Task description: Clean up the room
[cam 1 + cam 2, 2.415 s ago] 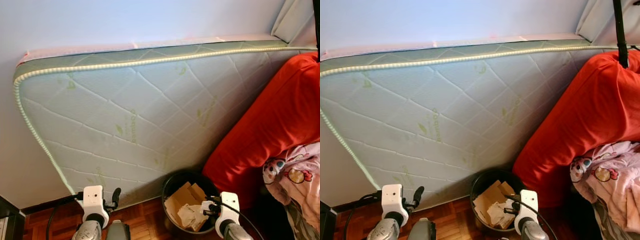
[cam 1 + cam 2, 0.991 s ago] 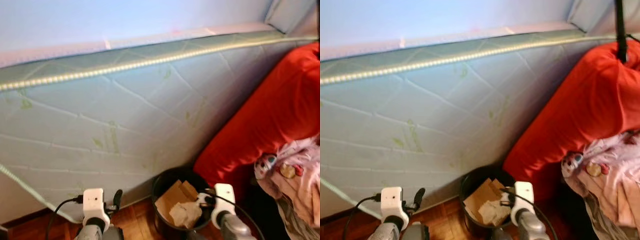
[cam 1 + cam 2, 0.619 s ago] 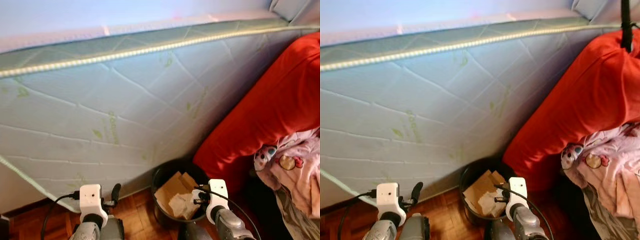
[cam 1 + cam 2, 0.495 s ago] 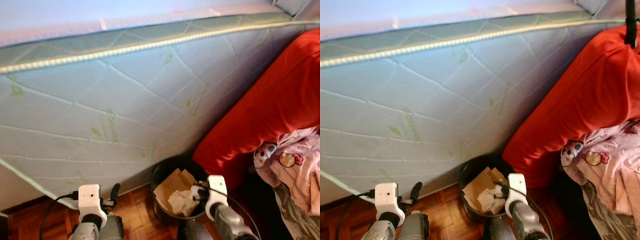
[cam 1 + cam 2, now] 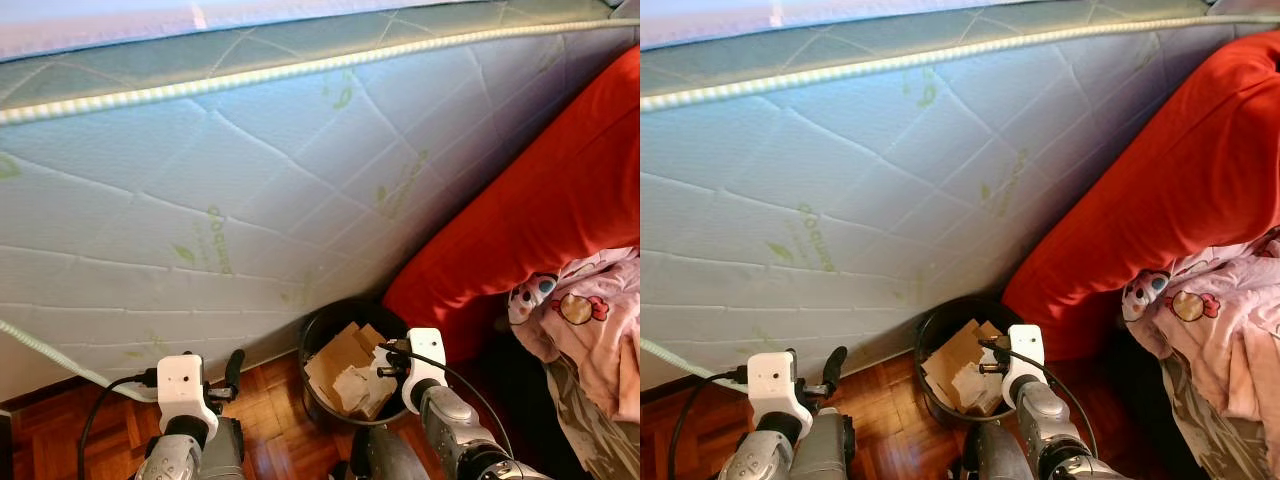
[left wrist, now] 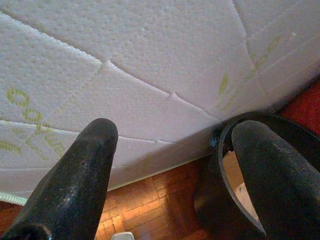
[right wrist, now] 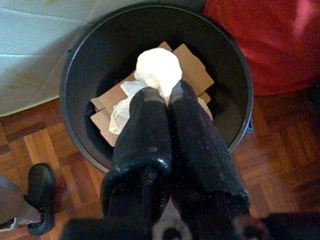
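Above the bin [image 7: 80,65], fingers [image 7: 150,130] pinch paper wad [image 7: 157,70]

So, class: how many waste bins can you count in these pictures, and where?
1. The black bin stands on the wood floor against the leaning mattress, beside the red cushion. The right gripper holds a paper wad over it. Others may be hidden.

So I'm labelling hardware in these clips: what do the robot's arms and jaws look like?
Both arms are silver tubes ending in white boxy wrist blocks with black cables looping out. The left gripper and right gripper each have two long, rounded, matte-black fingers with a pebbled texture.
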{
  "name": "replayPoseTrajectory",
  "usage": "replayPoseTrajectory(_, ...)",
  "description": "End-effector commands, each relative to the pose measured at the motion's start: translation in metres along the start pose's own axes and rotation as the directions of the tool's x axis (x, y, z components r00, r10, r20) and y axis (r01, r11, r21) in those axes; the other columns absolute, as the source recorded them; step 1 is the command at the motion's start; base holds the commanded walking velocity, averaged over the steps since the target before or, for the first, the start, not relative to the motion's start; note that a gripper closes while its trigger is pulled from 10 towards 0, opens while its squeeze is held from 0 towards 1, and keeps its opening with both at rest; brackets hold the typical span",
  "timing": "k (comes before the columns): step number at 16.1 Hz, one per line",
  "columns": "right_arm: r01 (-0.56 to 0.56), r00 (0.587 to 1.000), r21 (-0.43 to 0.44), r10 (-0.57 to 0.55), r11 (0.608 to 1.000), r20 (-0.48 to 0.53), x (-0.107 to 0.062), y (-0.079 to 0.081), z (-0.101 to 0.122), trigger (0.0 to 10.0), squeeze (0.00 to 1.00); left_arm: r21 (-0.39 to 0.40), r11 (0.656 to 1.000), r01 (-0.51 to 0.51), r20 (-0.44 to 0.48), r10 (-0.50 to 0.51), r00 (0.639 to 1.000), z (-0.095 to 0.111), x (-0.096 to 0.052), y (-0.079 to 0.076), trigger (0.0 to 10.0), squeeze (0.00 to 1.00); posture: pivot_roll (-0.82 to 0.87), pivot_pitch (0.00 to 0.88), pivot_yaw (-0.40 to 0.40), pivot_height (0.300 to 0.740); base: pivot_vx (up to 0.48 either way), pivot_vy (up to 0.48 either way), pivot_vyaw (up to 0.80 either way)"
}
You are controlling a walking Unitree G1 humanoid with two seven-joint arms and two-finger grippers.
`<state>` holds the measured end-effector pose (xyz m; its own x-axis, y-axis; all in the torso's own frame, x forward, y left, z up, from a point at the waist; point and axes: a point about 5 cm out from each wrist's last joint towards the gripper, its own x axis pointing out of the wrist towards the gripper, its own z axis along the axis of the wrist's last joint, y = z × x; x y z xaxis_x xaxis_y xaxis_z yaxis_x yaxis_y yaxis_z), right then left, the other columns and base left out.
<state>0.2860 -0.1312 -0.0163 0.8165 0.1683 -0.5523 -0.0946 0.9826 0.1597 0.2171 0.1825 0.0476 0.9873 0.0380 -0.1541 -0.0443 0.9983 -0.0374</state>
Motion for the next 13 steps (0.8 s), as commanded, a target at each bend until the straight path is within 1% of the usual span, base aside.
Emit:
replayPoseTrajectory(1, 0.024, 1.000, 0.011, -0.024, 1.000, -0.012, -0.0024, -0.0053, -0.0062, 10.0, 0.00, -0.003, 1.000, 0.004, -0.029, -0.004, 1.000, -0.0041, -0.0054, -0.0031, 10.0, 0.00, 0.25, 0.287, -0.176, 0.652, 0.000, 0.000, 0.00)
replayPoseTrajectory(3, 0.025, 1.000, 0.010, -0.025, 1.000, -0.003, -0.0023, -0.0064, -0.0044, 10.0, 0.00, -0.002, 1.000, -0.004, -0.030, 0.004, 1.000, -0.0031, -0.0087, -0.0012, 10.0, 0.00, 0.26, 0.293, -0.177, 0.652, 0.000, 0.000, 0.00)
replayPoseTrajectory(5, 0.026, 0.999, 0.027, -0.027, 0.999, 0.021, -0.0013, -0.0067, 0.0010, 10.0, 0.00, -0.001, 1.000, -0.008, -0.034, 0.008, 0.999, -0.0022, -0.0112, -0.0002, 10.0, 0.00, 0.26, 0.298, -0.175, 0.652, 0.000, 0.000, 0.00)
replayPoseTrajectory(7, 0.027, 0.999, 0.024, -0.028, 0.999, 0.022, -0.0005, -0.0059, 0.0032, 10.0, 1.00, 0.001, 1.000, -0.010, -0.042, 0.010, 0.999, -0.0014, -0.0126, 0.0005, 10.0, 0.00, 0.26, 0.301, -0.174, 0.652, 0.000, 0.000, 0.00)
replayPoseTrajectory(13, 0.024, 1.000, 0.016, -0.024, 1.000, 0.003, -0.0011, -0.0059, -0.0007, 10.0, 1.00, 0.001, 1.000, -0.011, -0.058, 0.011, 0.998, -0.0001, -0.0130, 0.0008, 10.0, 0.00, 0.26, 0.299, -0.171, 0.652, 0.000, 0.000, 0.00)
